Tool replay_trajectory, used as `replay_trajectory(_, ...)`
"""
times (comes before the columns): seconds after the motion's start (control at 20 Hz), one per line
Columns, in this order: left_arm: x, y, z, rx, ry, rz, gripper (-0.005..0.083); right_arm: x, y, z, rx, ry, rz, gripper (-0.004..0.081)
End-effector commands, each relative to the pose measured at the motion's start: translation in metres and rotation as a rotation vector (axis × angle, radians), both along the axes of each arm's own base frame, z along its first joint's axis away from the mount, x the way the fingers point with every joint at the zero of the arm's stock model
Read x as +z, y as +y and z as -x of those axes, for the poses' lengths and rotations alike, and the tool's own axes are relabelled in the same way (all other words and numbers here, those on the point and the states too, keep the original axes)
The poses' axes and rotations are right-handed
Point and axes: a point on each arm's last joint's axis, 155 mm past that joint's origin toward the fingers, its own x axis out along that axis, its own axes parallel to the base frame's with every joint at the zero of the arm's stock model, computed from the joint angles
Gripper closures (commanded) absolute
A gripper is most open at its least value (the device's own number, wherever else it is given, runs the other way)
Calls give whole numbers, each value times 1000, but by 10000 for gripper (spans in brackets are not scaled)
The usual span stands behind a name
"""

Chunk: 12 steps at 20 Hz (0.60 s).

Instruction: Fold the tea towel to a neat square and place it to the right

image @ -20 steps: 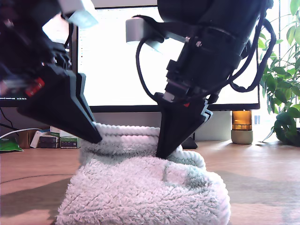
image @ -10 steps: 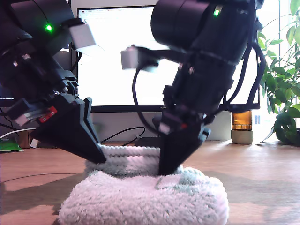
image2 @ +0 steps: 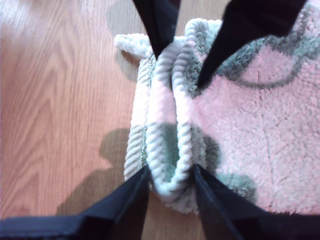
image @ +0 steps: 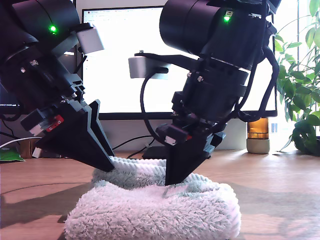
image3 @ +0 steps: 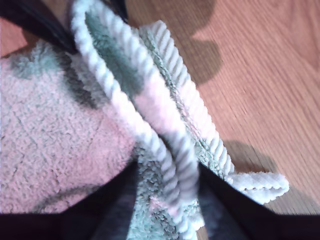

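Wooden desk (image: 280, 190) runs under the whole scene, with a lit monitor (image: 125, 60) behind it and a potted plant (image: 300, 85) at the exterior view's right. You have the tea towel (image: 155, 210) lying on that desk as a thick folded bundle, its ribbed corded hem (image2: 165, 125) standing up in a ridge along the top. Both arms come down onto that ridge.

My first gripper (image2: 170, 175) has the hem doubled between its fingers, which are clamped on the tea towel. The other gripper's tips enter the far end of the same ridge in that view. My second gripper (image3: 165, 190) is likewise closed on the hem; the cloth fills the gap between its fingers, and a loose end of cord (image3: 260, 182) trails beyond them onto bare wood.

Judgement: the fold is part-made, and the placing has not begun. To do this step well, you should keep both pinches level, move them together, and lay the hem edge flush before letting go. Uneven travel would skew the square.
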Motion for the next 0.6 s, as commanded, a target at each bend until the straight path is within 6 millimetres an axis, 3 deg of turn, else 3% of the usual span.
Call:
replay_trajectory(0.0,-3,2,-1,9,2,-6,498,5,5,-2,1,-6,-13,409)
replay_trajectory(0.15,-3,4,-4,24,-9,-18,486,8,4,0,4,11,-3,395)
replay_trajectory(0.35,1,10,-18,82,-63,-37,345,21,7,-3,4,16,3,341)
replay_trajectory(0.55,22,15,-25,137,-115,-12,344,41,8,-3,8,14,1,342)
